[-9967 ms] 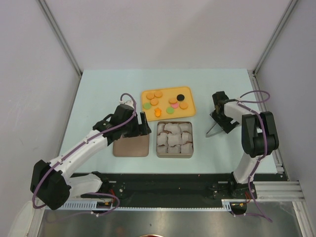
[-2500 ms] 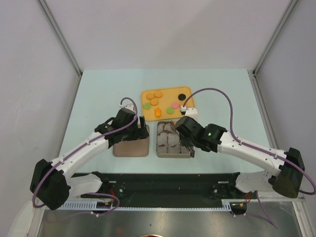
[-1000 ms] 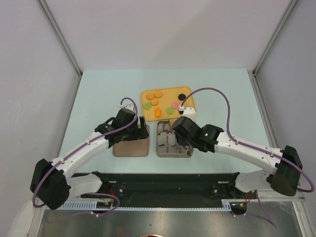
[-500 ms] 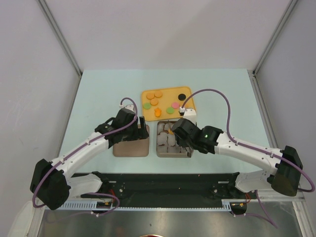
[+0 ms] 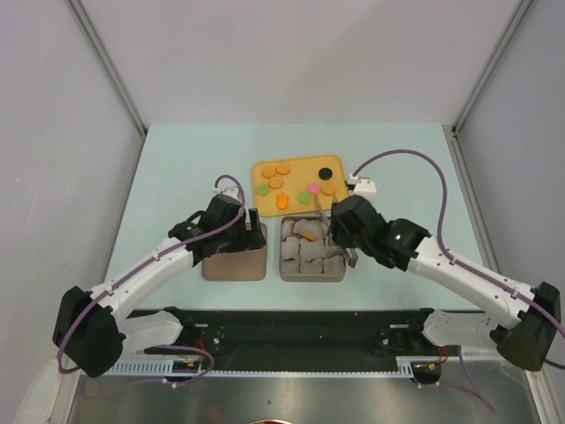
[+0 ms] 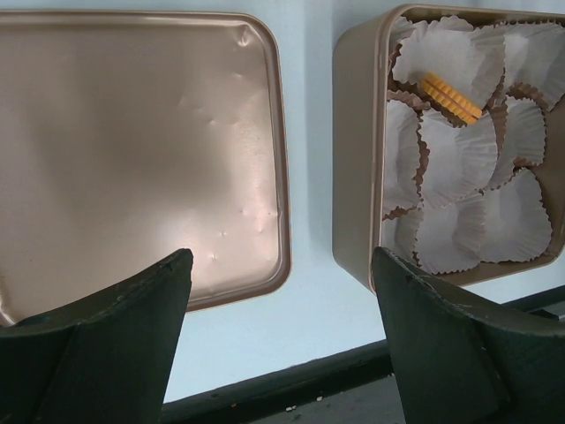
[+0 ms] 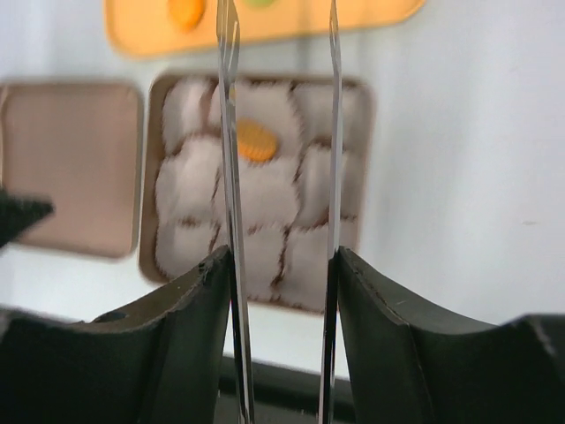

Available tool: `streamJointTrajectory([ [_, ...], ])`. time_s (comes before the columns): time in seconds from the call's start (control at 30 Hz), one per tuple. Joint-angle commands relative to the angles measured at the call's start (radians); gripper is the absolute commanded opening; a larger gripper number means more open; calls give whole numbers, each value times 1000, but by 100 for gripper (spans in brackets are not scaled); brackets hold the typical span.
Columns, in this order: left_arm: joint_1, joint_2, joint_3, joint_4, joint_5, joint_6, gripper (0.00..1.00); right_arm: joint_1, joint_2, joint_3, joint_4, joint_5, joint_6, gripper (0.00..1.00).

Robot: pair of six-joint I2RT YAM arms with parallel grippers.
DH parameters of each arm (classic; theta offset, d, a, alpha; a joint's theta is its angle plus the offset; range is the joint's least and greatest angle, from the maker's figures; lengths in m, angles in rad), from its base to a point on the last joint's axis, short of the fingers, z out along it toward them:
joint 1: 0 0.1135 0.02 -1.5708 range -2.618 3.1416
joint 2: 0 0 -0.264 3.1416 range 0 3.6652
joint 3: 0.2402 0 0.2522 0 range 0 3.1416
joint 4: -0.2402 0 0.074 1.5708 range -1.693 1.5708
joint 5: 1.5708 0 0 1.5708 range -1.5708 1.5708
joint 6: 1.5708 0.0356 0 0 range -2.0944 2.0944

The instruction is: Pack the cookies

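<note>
Only one orange cookie [image 6: 450, 97] lies in a paper cup [image 6: 459, 159] in the tin [image 6: 353, 159]. The other cookies [image 5: 275, 181] lie on the orange tray [image 5: 296, 166] beyond it, so I judge the packing barely begun, with the lid [image 6: 132, 132] beside the tin on the worktop [image 5: 177, 168]. My right gripper [image 7: 282, 256] pinches tweezers [image 7: 231, 132] whose tips stand apart and empty above the tin, my left gripper [image 6: 278, 265] hangs spread wide over the lid, and I can read no brand, label or writing.
</note>
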Motion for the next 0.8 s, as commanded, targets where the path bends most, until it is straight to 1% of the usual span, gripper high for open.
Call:
streamJointTrajectory([
  [0.0, -7, -24, -7, 11, -2, -10, 87, -187, -27, 65, 55, -96, -100, 53],
  [0.03, -8, -24, -9, 12, -2, -10, 87, -217, -3, 73, 65, -110, -131, 53],
  [0.07, -7, -21, -9, 15, 0, -10, 87, -274, 11, 94, 72, -127, -149, 53],
  [0.17, -7, -11, -1, 12, 0, -10, 87, -351, 104, 137, 104, -172, -200, 53],
  [0.27, -7, -5, 7, 11, -2, -7, 87, -392, 213, 191, 142, -207, -230, 53],
  [0.37, -7, -1, 13, 8, -5, -4, 87, -405, 319, 234, 177, -225, -247, 53],
  [0.5, -7, 8, 16, 6, 0, -1, 87, -416, 437, 336, 208, -242, -260, 53],
  [0.67, -7, 25, 14, 11, 3, 4, 87, -414, 580, 455, 182, -239, -283, 54],
  [0.77, -7, 31, 14, 11, 5, 5, 87, -416, 623, 504, 171, -222, -295, 54],
])
